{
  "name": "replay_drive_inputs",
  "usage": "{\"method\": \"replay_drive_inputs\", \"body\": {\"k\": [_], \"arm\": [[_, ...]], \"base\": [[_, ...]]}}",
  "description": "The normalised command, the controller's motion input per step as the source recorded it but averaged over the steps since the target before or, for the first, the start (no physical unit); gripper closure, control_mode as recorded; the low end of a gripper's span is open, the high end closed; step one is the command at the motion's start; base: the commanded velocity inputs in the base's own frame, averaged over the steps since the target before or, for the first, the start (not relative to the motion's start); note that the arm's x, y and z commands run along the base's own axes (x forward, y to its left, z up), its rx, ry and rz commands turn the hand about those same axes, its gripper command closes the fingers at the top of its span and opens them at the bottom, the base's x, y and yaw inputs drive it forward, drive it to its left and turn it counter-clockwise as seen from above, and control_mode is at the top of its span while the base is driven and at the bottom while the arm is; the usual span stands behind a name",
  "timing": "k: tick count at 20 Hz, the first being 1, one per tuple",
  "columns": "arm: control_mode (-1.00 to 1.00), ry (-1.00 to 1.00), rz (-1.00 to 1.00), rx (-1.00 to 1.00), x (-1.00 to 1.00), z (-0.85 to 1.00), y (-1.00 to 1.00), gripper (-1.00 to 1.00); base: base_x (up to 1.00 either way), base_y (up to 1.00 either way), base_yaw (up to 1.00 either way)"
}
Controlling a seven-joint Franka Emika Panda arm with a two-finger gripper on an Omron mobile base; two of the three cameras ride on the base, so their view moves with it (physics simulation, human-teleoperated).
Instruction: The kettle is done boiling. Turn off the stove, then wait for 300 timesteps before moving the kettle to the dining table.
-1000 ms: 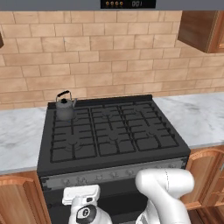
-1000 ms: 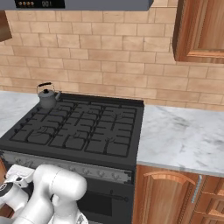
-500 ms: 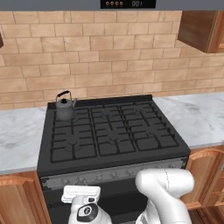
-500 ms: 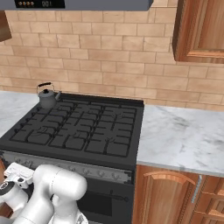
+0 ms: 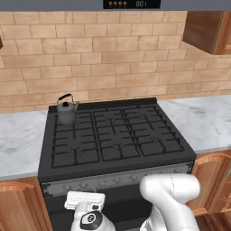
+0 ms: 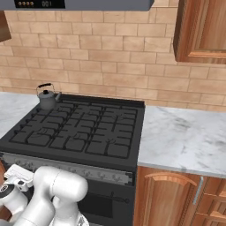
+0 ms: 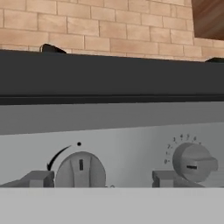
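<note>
Flanking black stove (image 5: 117, 140), marble countertop (image 5: 205, 122) under brick wall (image 5: 113, 63).

Dark grey kettle (image 5: 66, 111) on black stove (image 5: 115, 140); tan brick wall (image 5: 90, 63) behind.

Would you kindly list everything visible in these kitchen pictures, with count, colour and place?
kettle: one, dark grey, back left burner of the stove.
stove: one, black, between the counters.
knobs: two close up, grey, on the stove's front strip; left knob between the claw's fingers, right knob beside it.
counter: white-grey marble, either side of the stove.
cabinets: brown wood, below the counter and on the wall.
brick wall: tan, behind the stove.
hood panel: dark, above.
arm: white, low in front of the stove.
claw: open around the left knob.
</note>
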Motion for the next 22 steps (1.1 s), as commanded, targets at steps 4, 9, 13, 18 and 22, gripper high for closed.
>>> {"method": "replay_drive_inputs", "body": {"k": [4,9,13,18,22], "arm": [[-1.00,0.00,0.00,0.04,-0.26,0.00,0.09,-1.00],[-1.00,0.00,0.03,0.02,0.00,0.00,0.17,-1.00],[-1.00,0.00,0.05,0.03,-0.10,0.00,0.02,-1.00],[-1.00,-0.04,0.00,0.06,-0.47,0.12,0.00,-1.00],[-1.00,-0.09,0.00,0.05,-0.50,0.41,0.00,-1.00]], "base": [[0.00,0.00,0.00],[0.00,0.00,0.00],[0.00,0.00,0.00],[0.00,0.00,0.00],[0.00,0.00,0.00]]}}
